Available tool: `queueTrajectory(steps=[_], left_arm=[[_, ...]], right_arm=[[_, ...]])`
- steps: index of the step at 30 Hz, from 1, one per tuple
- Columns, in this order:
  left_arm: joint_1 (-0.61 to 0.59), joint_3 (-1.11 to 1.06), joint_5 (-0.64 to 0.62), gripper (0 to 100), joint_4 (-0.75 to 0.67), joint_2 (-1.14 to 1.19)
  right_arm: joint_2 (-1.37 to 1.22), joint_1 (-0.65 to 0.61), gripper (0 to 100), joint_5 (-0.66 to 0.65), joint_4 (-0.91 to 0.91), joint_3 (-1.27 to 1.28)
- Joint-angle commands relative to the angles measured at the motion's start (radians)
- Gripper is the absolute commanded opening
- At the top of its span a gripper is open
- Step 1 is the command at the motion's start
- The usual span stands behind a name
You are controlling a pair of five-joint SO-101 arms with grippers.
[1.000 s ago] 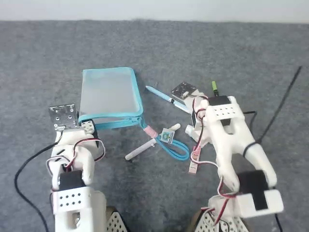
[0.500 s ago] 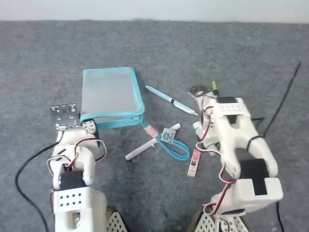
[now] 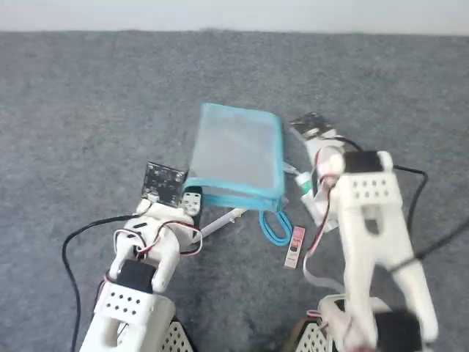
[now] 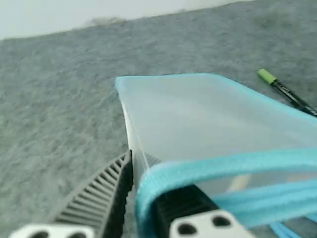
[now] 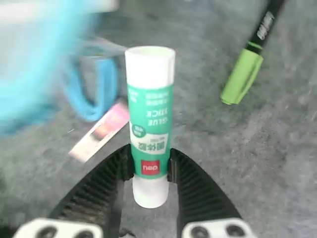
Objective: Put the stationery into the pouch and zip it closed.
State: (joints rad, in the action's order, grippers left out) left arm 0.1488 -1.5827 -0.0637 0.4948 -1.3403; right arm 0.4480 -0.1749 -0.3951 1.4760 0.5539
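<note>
The translucent pouch (image 3: 238,152) with a teal zip edge lies at the table's middle, its open mouth toward the arms. My left gripper (image 3: 193,199) is shut on the pouch's near-left corner; in the left wrist view the teal edge (image 4: 208,166) runs between the jaws of the gripper (image 4: 148,186). My right gripper (image 5: 151,158) is shut on a green-and-white glue stick (image 5: 150,119), held just right of the pouch, where the high view shows the glue stick (image 3: 304,183). A green marker (image 5: 246,67) lies beyond it. A white pen (image 3: 220,220) pokes out under the pouch's mouth.
A teal strap loop (image 3: 275,226) trails from the pouch toward the arms. A small pink item (image 3: 294,248) lies beside it on the grey carpet (image 3: 88,110). Black cables (image 3: 69,249) run along both arm bases.
The left arm has dragged the pouch rightward toward the right arm, covering the blue pen. The right arm has shifted and now holds the glue stick beside the pouch.
</note>
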Motion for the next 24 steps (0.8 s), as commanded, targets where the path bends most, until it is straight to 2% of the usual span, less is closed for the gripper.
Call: queueTrajectory(steps=[1,6,10,15,24], left_arm=[[0.026,0.016,0.006,1,-0.041,-0.012],[0.026,0.016,0.008,1,-0.041,-0.012],[0.026,0.016,0.009,1,-0.041,-0.012],[0.026,0.016,0.011,1,-0.041,-0.012],[0.026,0.016,0.026,1,-0.041,-0.012]], right_arm=[[0.217,-0.084,0.6,0.014,0.104,-0.012],[0.397,-0.269,0.6,-0.005,0.22,-0.012],[0.409,-0.446,0.6,0.032,0.234,-0.014],[0.243,-0.452,0.6,0.054,0.194,-0.068],[-0.208,-0.45,0.6,0.12,0.245,-0.446]])
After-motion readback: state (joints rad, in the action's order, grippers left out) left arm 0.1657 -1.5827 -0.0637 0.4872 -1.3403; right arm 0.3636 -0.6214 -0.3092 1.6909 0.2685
